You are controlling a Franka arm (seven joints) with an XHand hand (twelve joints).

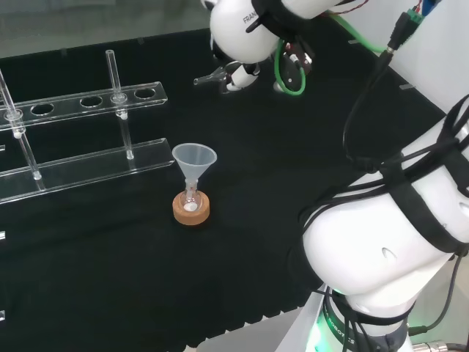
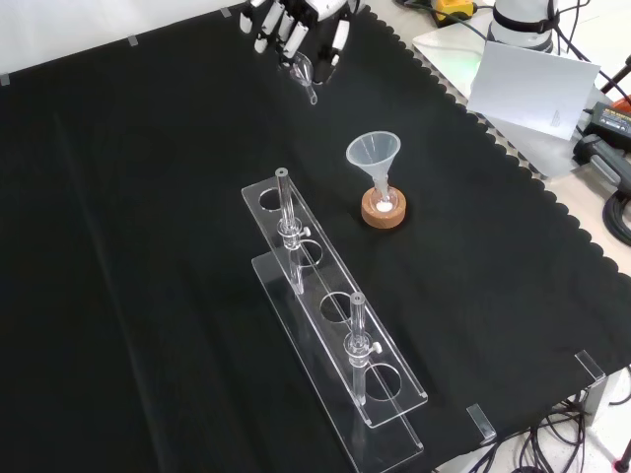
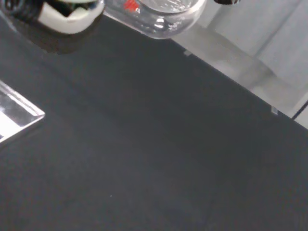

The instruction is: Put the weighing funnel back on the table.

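Table [image 2: 118, 197]: black cloth, bare at the front view's 12 o'clock edge, beneath the hand [image 2: 296, 22].
Drop risk: the weighing funnel [image 2: 305, 75] seems to hang clear of the cloth. Let go from there, it could bounce, roll on its rounded bowl, or chip. Lowering it first looks wiser.
Rack [image 2: 335, 325]: clear, at 6 o'clock from the hand, well apart, no obstacle.
Funnel [image 2: 374, 154]: upright in a small flask [image 2: 384, 200] on a cork ring [image 2: 384, 215], at 5 o'clock from the hand. A rolling piece might reach it.
Hand: fingers [image 2: 338, 41] curled, clamped on the weighing funnel, its stem toward 5 o'clock.
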